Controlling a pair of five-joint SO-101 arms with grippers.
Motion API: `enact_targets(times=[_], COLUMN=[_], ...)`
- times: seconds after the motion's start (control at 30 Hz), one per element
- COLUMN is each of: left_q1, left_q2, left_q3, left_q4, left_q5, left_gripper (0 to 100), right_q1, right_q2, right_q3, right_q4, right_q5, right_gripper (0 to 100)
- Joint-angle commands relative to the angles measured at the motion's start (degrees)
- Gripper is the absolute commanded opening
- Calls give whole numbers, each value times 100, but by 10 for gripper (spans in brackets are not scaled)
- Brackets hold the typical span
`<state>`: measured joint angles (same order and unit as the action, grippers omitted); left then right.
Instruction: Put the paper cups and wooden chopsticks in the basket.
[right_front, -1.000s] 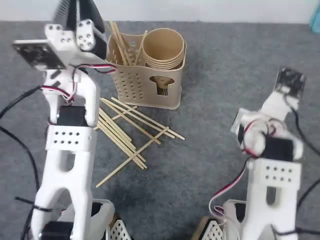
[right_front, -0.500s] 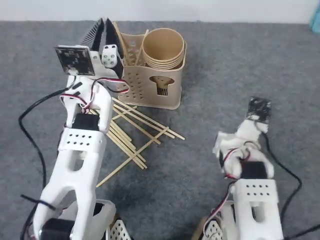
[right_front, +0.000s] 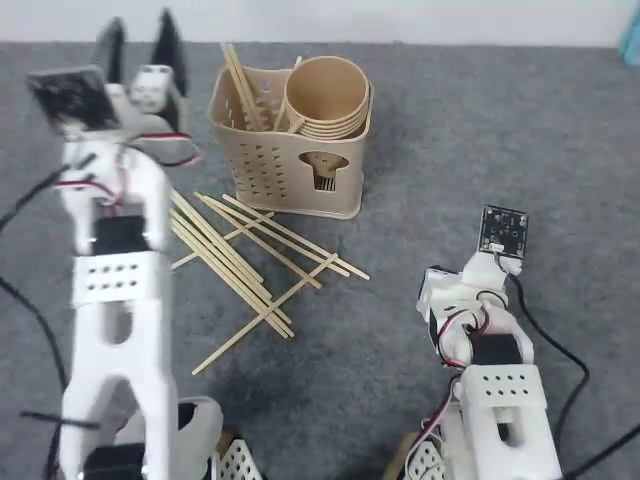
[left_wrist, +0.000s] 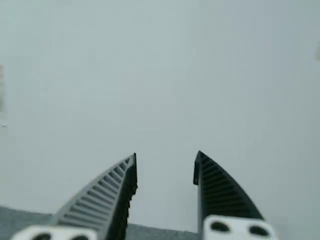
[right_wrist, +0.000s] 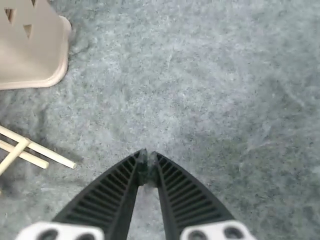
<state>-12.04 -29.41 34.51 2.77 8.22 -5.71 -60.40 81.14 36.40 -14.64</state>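
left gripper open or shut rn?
Open. The left gripper has a clear gap between its fingers, with nothing held; the high view shows the same spread.

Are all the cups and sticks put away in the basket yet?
Not yet: the stack of tan paper cups sits inside the beige perforated plastic basket, with a few wooden chopsticks standing beside it. In hand: nothing; the left tool is open and empty, the right tool shut on nothing. Left: a pile of loose wooden chopsticks lies on the grey carpet by the basket.
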Motion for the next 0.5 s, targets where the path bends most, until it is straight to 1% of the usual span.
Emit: enact_targets(times=[0.0,0.1,0.23,0.33,0.4,0.47], left_q1=[-615,-1046,-1389,-1618,-1705,-1758], left_q2=[-774,-1029,-1046,-932,-809,-659], left_q3=[-901,-1235,-1209,-945,-699,-374], left_q4=[2259,3640,4976,5644,5934,6031], left_q5=[-62,-62,-62,-62,-97,-114], left_gripper=[181,181,181,181,181,181], right_q1=[-22,-22,-22,-22,-22,-22], right_q2=[-127,-127,-127,-127,-119,-119], right_q3=[-18,9,35,35,35,123], right_q4=[-127,-127,-127,-127,-127,-268], right_q5=[79,79,79,114,440,747], right_gripper=[7,7,7,7,7,7])
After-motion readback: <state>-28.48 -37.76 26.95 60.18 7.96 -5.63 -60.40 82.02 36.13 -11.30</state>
